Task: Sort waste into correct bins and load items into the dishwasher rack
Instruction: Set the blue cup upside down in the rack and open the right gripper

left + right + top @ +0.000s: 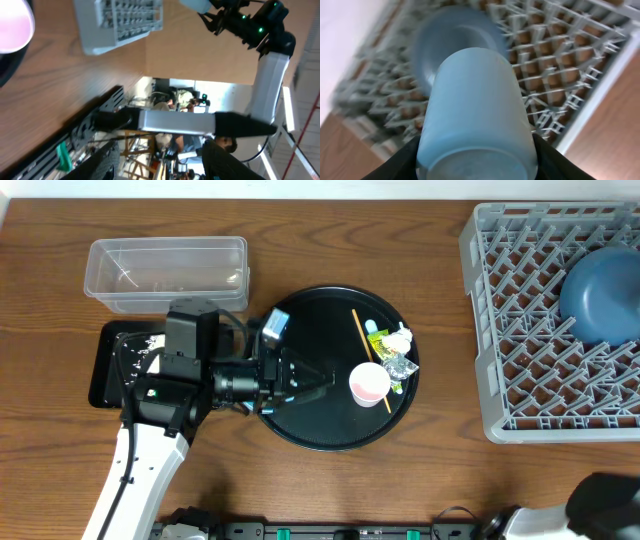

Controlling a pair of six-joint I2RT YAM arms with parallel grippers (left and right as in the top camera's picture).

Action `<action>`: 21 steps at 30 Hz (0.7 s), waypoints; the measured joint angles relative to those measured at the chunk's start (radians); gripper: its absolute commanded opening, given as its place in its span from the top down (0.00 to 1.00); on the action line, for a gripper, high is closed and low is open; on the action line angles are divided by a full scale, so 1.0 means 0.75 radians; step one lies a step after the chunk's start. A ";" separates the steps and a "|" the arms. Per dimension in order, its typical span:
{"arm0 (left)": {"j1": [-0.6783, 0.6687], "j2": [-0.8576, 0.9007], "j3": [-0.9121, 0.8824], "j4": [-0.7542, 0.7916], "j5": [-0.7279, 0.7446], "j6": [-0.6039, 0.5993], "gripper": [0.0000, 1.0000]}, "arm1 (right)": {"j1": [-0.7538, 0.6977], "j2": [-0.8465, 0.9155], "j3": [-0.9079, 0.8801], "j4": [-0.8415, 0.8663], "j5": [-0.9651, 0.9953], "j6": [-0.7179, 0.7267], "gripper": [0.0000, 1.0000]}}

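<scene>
Pegs of the grey plastic rack [560,65] beyond our right gripper [475,162], clamped on the light blue cup [475,100], wanted slow lowering.

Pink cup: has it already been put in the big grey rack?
No, the pink cup stands on the round black tray, well apart from the grey rack to its right.

Even light is bathing the brown wooden table [420,480]. The right wrist view is smearing the grey grid crate [570,95].
</scene>
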 measured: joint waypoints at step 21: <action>-0.001 0.000 -0.001 -0.308 -0.403 0.255 0.45 | -0.333 0.373 0.001 0.042 -0.015 0.009 0.63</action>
